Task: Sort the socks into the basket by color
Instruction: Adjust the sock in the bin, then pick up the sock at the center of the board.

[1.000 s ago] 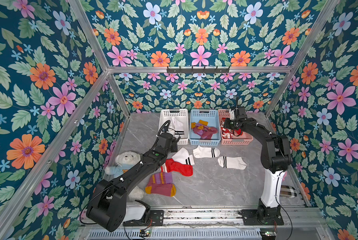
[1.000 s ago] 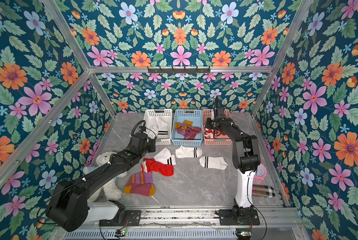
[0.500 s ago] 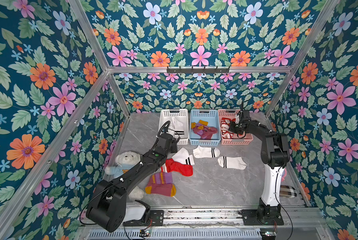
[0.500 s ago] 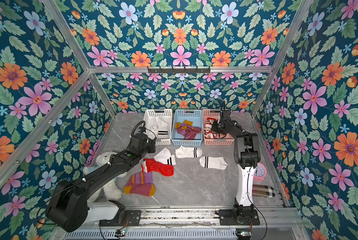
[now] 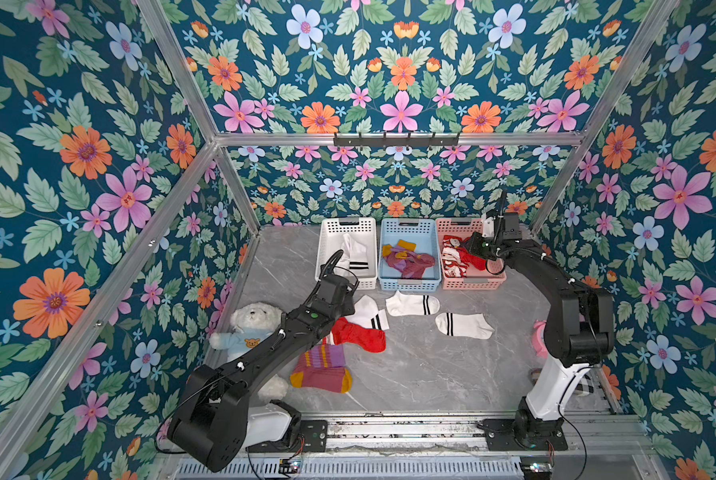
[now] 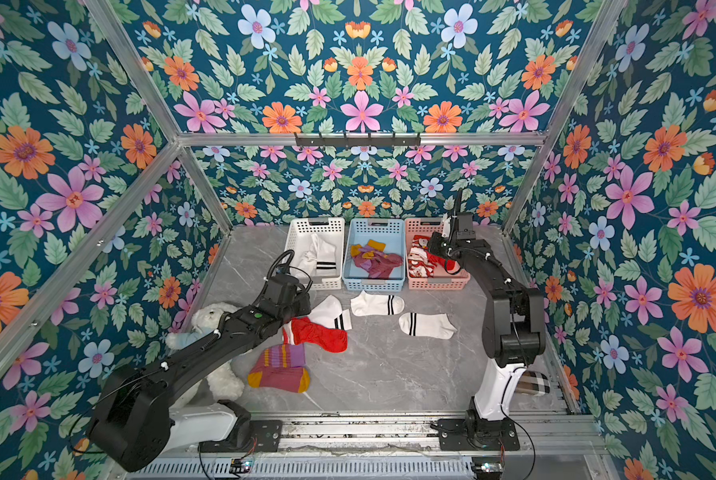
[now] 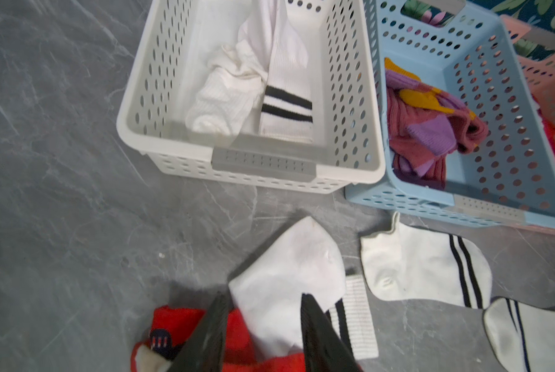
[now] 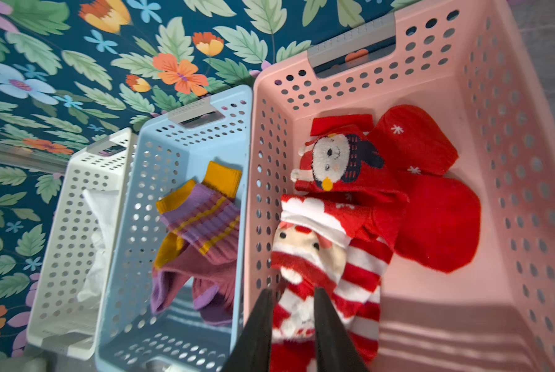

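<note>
Though partly cut off, jaws apart: left over white sock (image 7: 286, 267), right astride striped sock (image 8: 360, 277).

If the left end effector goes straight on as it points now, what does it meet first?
Most likely the white sock lying partly over the red sock; the left end effector points down at it, open. Height above it is unclear.

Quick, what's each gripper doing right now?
Left gripper: open, jaws straddling a white sock.
Right gripper: open, jaws around the red-white striped sock in the pink basket.
</note>
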`<state>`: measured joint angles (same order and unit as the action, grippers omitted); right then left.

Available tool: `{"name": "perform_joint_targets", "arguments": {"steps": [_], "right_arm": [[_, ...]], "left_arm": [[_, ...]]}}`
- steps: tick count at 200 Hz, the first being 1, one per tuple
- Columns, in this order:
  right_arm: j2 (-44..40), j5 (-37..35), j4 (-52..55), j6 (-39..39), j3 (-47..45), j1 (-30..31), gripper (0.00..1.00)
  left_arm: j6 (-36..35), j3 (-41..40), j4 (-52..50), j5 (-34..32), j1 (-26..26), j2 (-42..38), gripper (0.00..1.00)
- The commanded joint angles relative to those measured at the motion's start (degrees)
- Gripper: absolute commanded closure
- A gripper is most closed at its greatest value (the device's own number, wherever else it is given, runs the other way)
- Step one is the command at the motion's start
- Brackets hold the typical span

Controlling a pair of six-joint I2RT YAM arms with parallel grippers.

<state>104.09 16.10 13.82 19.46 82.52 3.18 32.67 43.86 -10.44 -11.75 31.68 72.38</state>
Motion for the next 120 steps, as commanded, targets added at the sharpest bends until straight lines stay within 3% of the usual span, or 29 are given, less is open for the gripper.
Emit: {"name": "perform_joint_targets", "arguments": {"steps": [1,63,120], "right_arm": [[-3.6,2.6,-2.3,0.7,-3.8,0.3,0.70],[-12.7,4.4,-5.8,2.6,-16.1,3.3,0.65],[-15.5,5.4,-8.7,4.9,-23.2,4.9,0.64]], "left_arm": [[6.9,-0.9,-7.7,-4.1,2.0,-2.0,0.57],[15.7,-4.2,-14.2,-5.3,8.4,-7.6,0.56],[20.7,-5.3,-16.8,-6.0,13.1,-6.9,0.57]]}}
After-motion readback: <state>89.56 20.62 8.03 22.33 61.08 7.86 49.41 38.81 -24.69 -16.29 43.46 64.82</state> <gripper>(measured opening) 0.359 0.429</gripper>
